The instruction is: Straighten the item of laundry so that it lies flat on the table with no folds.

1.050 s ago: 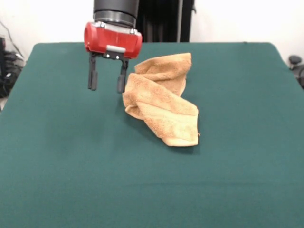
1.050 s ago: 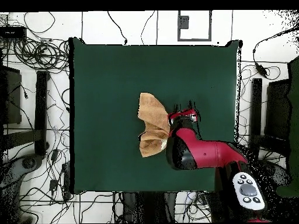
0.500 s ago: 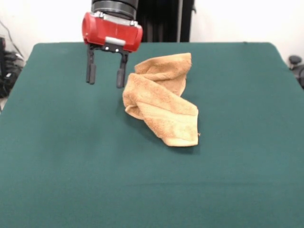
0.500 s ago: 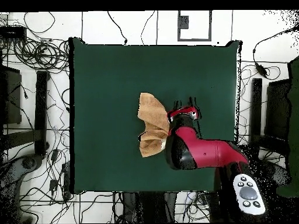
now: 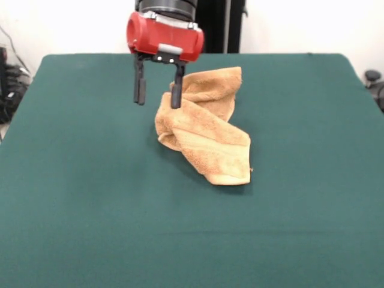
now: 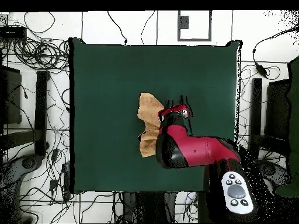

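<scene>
The item of laundry [image 5: 207, 129] is a tan-orange towel, crumpled and folded over itself near the middle of the green table [image 5: 90, 198]. One end points to the far side and a folded corner lies nearer the front. In the front view, my gripper [image 5: 158, 101] hangs open and empty over the towel's left end. The finger on the right in that view stands in front of the towel's upper left fold, and the one on the left is over bare cloth. From overhead, the red arm covers part of the towel [image 6: 149, 114], and the gripper [image 6: 183, 100] sits at the towel's right side.
Green cloth stretches wide on every side of the towel. Cables [image 6: 35, 55] and dark equipment stands [image 6: 42, 111] lie on the floor around the table's edges.
The gripper has shifted right in the front view, from bare table beside the towel to over its left end, and it stays open. The towel has not moved.
</scene>
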Available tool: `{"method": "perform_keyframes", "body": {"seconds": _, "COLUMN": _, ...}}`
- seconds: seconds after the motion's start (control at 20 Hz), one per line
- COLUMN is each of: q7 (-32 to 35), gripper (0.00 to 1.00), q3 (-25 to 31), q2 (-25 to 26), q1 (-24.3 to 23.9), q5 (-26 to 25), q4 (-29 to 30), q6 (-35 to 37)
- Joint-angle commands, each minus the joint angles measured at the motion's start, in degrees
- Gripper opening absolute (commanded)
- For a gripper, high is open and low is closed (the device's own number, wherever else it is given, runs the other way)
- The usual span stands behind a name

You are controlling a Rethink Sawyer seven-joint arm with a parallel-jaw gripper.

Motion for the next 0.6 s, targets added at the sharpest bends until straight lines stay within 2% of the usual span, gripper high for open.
{"method": "perform_keyframes", "body": {"seconds": 0.05, "q7": 10.14, "gripper": 1.00, "q3": 3.66, "q2": 1.16, "q1": 4.57, "q5": 3.03, "q4": 5.74, "q6": 7.49}}
{"method": "perform_keyframes", "body": {"seconds": 0.3, "q7": 8.92, "gripper": 1.00, "q3": 3.00, "q2": 1.33, "q1": 6.61, "q5": 2.26, "q4": 4.83, "q6": 7.26}}
{"method": "perform_keyframes", "body": {"seconds": 0.6, "q7": 7.77, "gripper": 1.00, "q3": -2.39, "q2": 2.58, "q1": 14.11, "q5": 3.68, "q4": 1.99, "q6": 10.87}}
